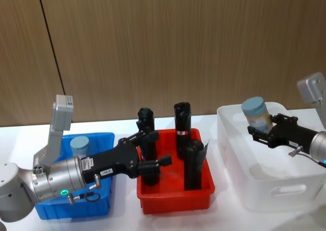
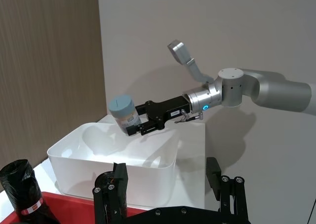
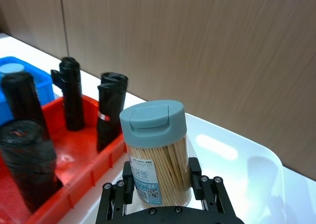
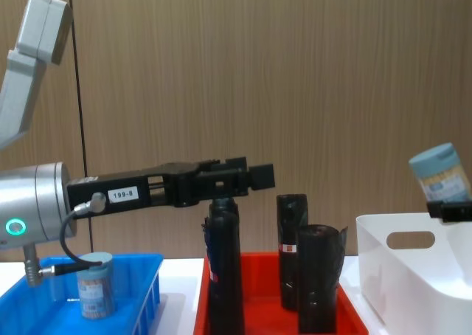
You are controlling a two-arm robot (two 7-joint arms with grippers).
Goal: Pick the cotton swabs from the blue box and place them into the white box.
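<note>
White is the worktop that carries everything, and on it we take the red tray as our landmark. To the right of the red tray, near it, stands the white box, the biggest container. To the left of the red tray stands the blue box, also near but not touching.

The left gripper hangs over the left half of the red tray, just above the top of one roll. Its jaws are apart and we see nothing between them. The right gripper is to the right of the red tray, above the white box and higher than its rim. Its jaws are clamped on one tub of cotton swabs, which leans a little, lid up.

Inside the red tray stand the black rolls, upright. The other tub of cotton swabs stands upright in the blue box, left of the red tray, apart from both grippers.
</note>
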